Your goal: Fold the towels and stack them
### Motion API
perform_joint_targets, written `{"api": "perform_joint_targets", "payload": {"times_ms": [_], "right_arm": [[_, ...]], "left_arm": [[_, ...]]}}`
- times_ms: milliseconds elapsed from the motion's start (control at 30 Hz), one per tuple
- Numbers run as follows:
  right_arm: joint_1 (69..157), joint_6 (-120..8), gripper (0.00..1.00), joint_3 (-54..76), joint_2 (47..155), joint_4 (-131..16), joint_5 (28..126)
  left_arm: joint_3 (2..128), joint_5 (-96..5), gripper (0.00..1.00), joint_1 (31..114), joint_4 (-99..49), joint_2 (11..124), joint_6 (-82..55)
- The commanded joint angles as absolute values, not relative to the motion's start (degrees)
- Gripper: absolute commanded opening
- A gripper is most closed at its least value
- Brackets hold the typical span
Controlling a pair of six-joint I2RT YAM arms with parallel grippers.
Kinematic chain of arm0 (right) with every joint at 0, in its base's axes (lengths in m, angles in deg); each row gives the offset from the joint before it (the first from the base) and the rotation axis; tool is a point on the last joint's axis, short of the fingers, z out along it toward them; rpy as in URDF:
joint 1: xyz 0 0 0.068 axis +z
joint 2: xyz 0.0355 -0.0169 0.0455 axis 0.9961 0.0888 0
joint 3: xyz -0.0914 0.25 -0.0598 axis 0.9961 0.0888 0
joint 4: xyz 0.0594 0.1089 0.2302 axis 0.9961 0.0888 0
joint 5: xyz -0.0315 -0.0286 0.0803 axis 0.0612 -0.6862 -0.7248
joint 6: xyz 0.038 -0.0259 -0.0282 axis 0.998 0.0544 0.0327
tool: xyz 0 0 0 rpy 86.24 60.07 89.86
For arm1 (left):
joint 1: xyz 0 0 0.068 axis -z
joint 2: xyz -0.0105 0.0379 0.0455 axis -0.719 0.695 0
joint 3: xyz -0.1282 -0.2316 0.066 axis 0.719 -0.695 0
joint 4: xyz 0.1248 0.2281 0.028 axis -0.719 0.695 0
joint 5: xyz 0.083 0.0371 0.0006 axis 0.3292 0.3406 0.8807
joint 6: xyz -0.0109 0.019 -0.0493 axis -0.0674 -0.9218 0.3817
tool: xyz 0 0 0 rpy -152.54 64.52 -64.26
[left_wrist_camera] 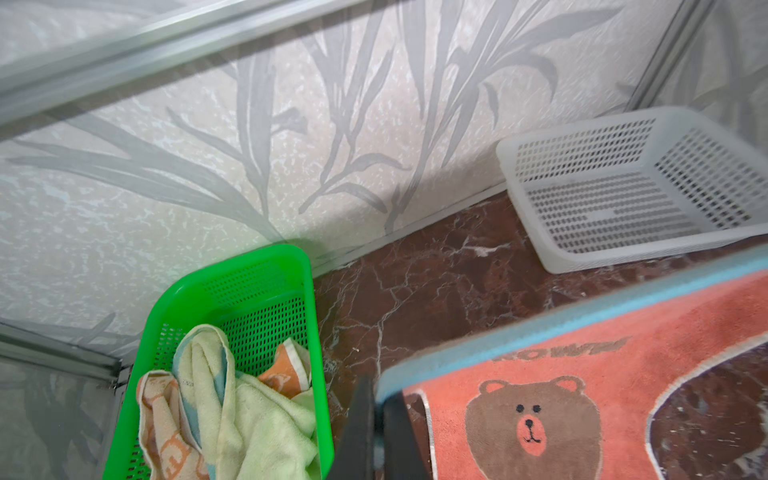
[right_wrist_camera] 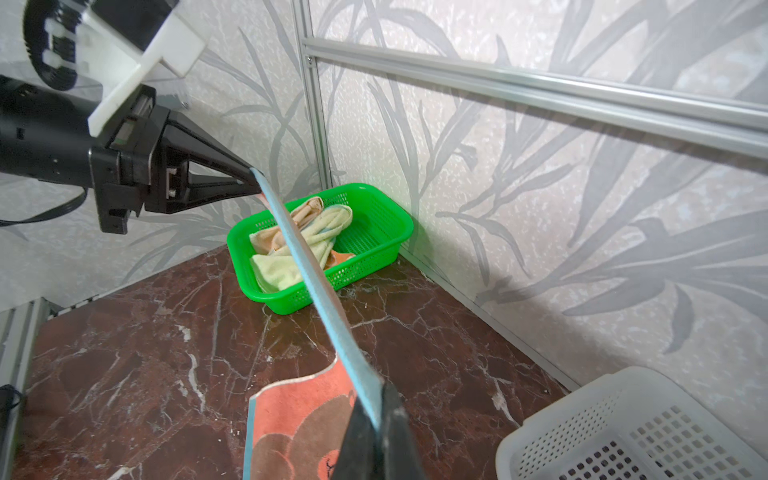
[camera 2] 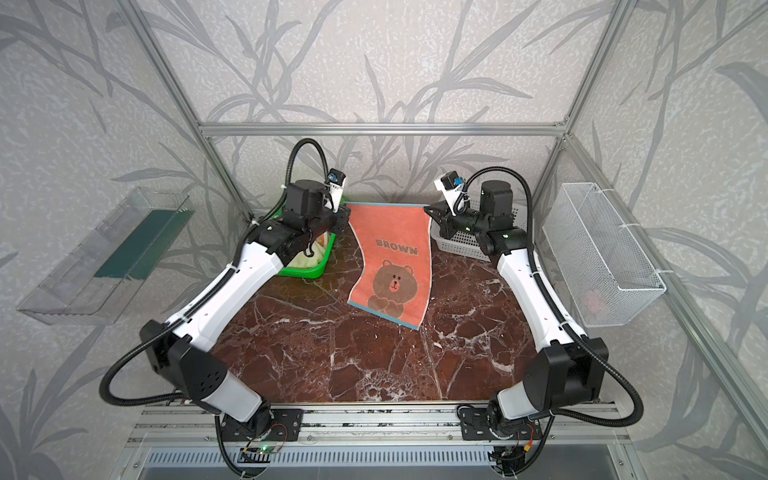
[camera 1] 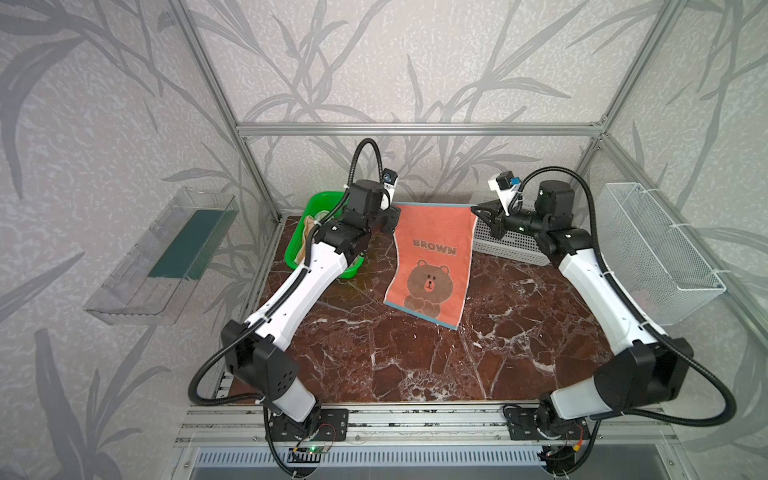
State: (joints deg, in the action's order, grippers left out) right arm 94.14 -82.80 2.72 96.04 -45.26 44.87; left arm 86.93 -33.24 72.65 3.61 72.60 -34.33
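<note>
Progress: early, approx. one third of step 1, nothing folded yet.

The salmon-orange towel w/ big brown bear, "BROWN" lettering and teal edges (camera 1: 432, 257) sits upper ctr in both top views. It is out of its bin and stretched wide by its far teal edge. The left gripper (camera 1: 394, 216) has its jaws pinched tight on the upper-left corner of the cloth. The right gripper (camera 1: 477, 212) is likewise clamped on the upper-right corner. The right wrist view confirms it: the teal hem runs taut from the left gripper, upper left of that pic, to the right gripper at bottom ctr. The bear end seems to lie on the dark red marble-look tabletop (camera 1: 415, 365), so the towel slopes down toward the frame's ctr.

Left to do, as I read it:
- lay this towel flat and fold it; no crease shows yet
- the plain pale yellow towel (left_wrist_camera: 257, 419) and the orange-cream printed towel (left_wrist_camera: 166, 440) lie crumpled together in the green perforated plastic basket (left_wrist_camera: 249, 255), lower left of the left wrist view; both need taking out and folding
- stacking: no pile anywhere. The white perforated plastic basket (left_wrist_camera: 623, 120), upper right of the left wrist view, holds nothing. Whether the stack goes there, can't tell.
</note>
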Motion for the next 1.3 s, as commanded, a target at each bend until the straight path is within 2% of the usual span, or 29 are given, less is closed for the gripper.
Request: {"api": "perform_joint_targets", "payload": {"times_ms": [0, 300, 633, 900, 1267], "right_arm": [[94.04, -79.12, 0.0, 2.13, 90.91, -45.34, 40.37], [97.15, -76.05, 0.0, 5.4, 81.18, -47.46, 35.59], [99.63, -73.04, 0.0, 11.07, 68.13, -49.22, 33.99], [99.66, -72.01, 0.0, 10.37, 66.28, -48.39, 34.81], [99.6, -75.56, 0.0, 12.02, 69.77, -47.7, 40.29]], "left_arm": [[83.4, -39.27, 0.0, 72.19, 0.02, 63.89, -32.36], [75.09, -49.74, 0.0, 72.64, 0.11, 47.28, -30.99], [69.11, -53.62, 0.0, 72.85, 1.66, 33.4, -28.03], [68.47, -53.99, 0.0, 72.8, 1.65, 30.34, -27.06], [68.14, -49.17, 0.0, 72.78, 1.15, 33.95, -28.7]]}}
